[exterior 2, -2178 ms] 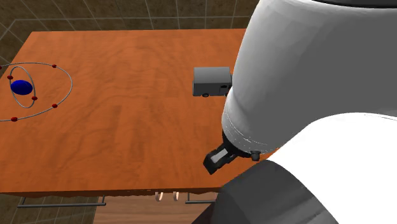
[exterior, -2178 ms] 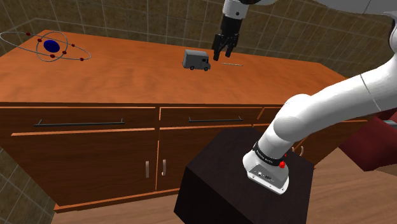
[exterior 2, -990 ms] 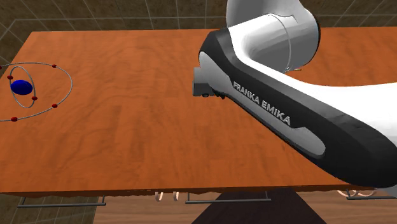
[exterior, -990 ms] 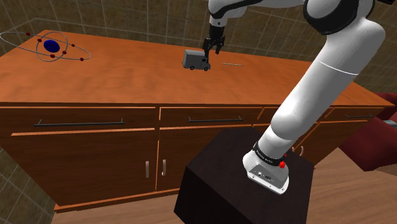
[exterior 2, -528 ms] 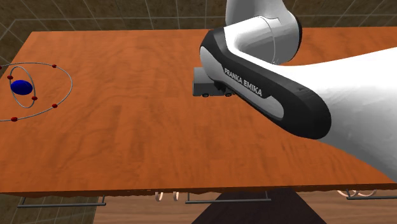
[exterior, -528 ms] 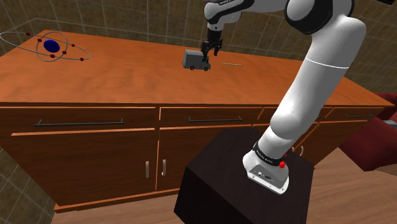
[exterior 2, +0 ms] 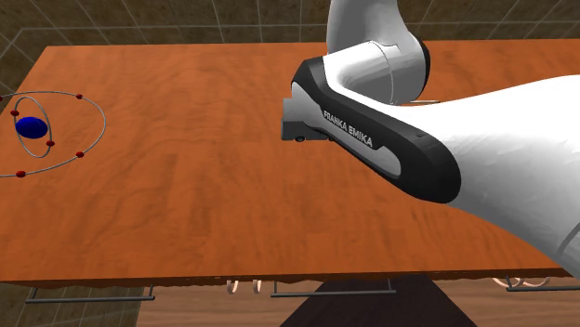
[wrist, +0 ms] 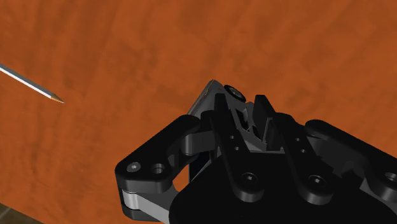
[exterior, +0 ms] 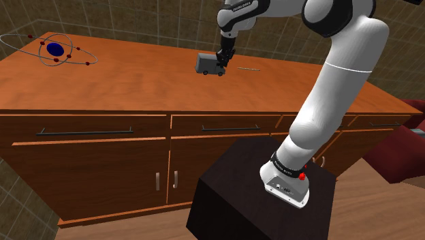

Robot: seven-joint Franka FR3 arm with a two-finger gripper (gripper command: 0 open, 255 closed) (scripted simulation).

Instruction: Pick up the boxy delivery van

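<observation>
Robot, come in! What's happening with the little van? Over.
Gripper low at the van's end. Van on its wheels on the countertop; held or not, unclear. Nothing blocking; thin rod lies apart.

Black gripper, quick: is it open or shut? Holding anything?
Black two-finger gripper: cannot be told. It is down at the grey boxy delivery van.

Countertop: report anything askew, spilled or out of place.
Nothing stands out. The grey van stands upright on its wheels with the gripper at one end; the atom model and a thin pointed rod sit apart on the wooden countertop, nothing spilled.
</observation>
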